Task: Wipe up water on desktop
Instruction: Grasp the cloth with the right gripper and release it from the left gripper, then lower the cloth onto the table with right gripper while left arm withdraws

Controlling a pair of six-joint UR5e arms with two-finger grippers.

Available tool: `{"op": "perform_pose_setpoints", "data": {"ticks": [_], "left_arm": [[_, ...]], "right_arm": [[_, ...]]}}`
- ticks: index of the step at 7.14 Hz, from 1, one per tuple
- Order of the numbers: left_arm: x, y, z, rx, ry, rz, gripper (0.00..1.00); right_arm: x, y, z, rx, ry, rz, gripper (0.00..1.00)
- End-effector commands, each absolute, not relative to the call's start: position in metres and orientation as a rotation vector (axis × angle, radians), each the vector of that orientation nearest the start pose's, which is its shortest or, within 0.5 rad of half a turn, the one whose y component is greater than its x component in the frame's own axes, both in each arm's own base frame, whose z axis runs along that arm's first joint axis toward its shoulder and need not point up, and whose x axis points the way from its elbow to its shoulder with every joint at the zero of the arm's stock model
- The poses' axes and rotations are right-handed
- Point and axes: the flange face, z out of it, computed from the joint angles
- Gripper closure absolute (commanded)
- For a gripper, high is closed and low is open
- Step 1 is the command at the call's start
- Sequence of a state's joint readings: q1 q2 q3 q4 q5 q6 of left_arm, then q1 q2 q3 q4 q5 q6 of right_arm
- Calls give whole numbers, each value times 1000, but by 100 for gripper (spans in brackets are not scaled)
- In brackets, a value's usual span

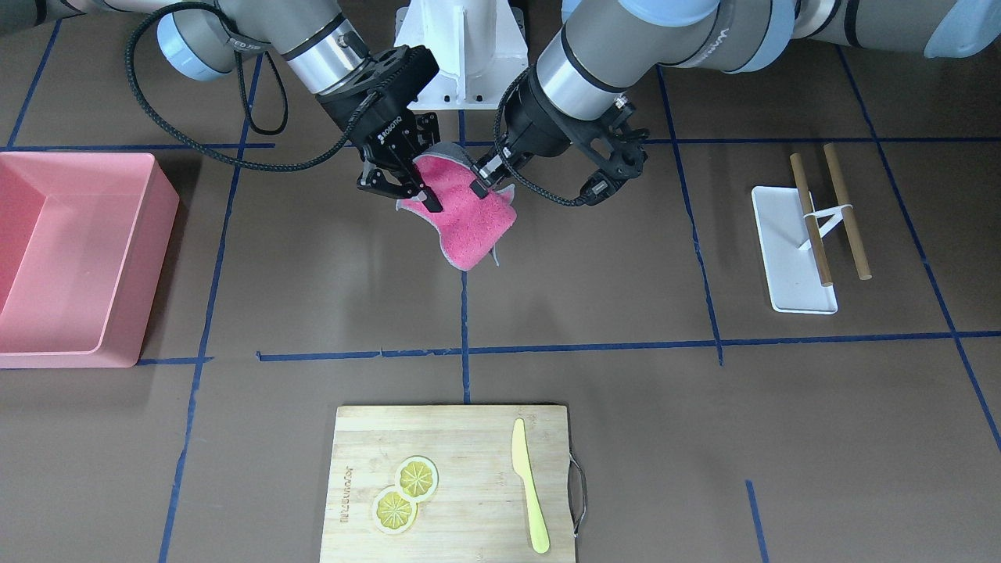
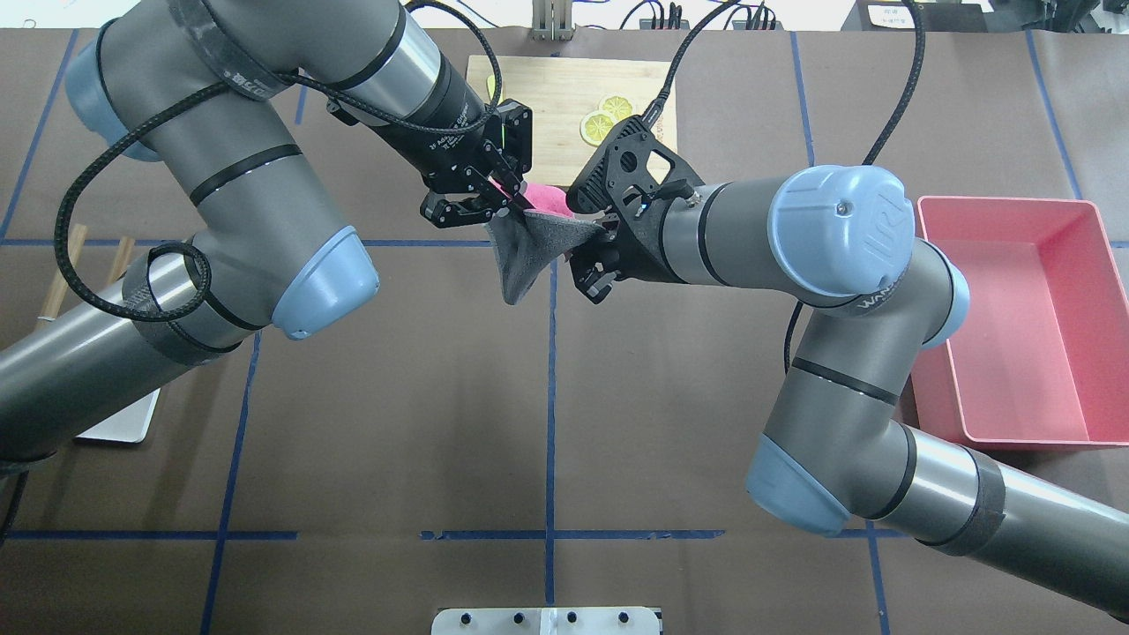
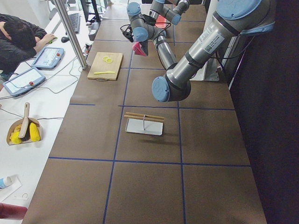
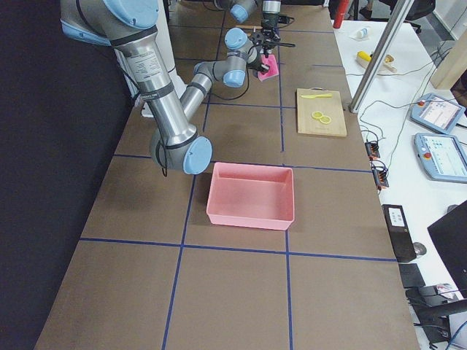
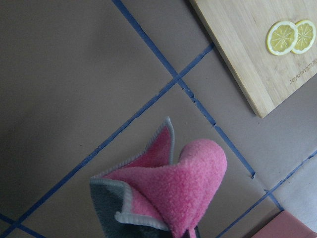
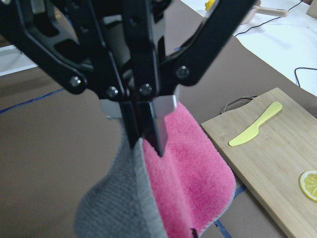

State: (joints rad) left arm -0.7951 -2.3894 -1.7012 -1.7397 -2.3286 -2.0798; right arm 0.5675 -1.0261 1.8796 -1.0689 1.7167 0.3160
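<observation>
A cloth (image 1: pixel 469 215), pink on one side and grey on the other, hangs in the air between my two grippers above the brown desktop (image 1: pixel 586 274) with its blue tape grid. My left gripper (image 1: pixel 478 186) is shut on one upper corner. My right gripper (image 1: pixel 428 199) is closing on the other upper edge. From overhead the cloth (image 2: pixel 529 251) shows its grey side, with the left gripper (image 2: pixel 519 204) and right gripper (image 2: pixel 602 236) at its top corners. The right wrist view shows closed fingertips (image 6: pixel 157 129) pinching the cloth (image 6: pixel 193 183). The cloth (image 5: pixel 168 198) fills the bottom of the left wrist view. I see no water on the desktop.
A pink bin (image 1: pixel 70 258) stands on the robot's right side. A bamboo cutting board (image 1: pixel 469 446) with two lemon slices (image 1: pixel 404 491) and a yellow knife (image 1: pixel 529 496) lies at the operators' edge. A white tray (image 1: pixel 790 266) with two wooden sticks (image 1: pixel 844 211) lies on the robot's left.
</observation>
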Motion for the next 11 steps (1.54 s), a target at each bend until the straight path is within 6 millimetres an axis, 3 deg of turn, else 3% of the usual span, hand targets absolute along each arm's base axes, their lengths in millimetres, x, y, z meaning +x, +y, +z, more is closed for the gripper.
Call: {"op": "perform_pose_setpoints", "data": {"ticks": [1, 2, 4, 6, 7, 9, 10, 11], "left_arm": [[408, -508, 80, -516, 1166, -691, 43], [406, -508, 81, -454, 1184, -607, 0], [393, -515, 115, -359, 1172, -541, 0], [344, -509, 187, -129, 1132, -370, 0], [321, -520, 217, -46, 1085, -278, 0], [266, -531, 259, 70, 945, -53, 0], [230, -531, 283, 100, 862, 67, 0], [186, -532, 326, 125, 801, 174, 0]], "right_arm": [[-439, -420, 155, 1011, -953, -673, 100], [-439, -421, 157, 999, -947, -671, 100], [-441, -429, 175, 873, -895, -624, 100], [-431, -441, 192, 670, -811, -483, 100], [-422, -443, 198, 557, -778, -363, 100], [-418, -444, 207, 380, -822, -63, 100], [-412, -443, 219, 262, -865, -23, 100], [-396, -452, 225, 189, -898, -22, 100]]}}
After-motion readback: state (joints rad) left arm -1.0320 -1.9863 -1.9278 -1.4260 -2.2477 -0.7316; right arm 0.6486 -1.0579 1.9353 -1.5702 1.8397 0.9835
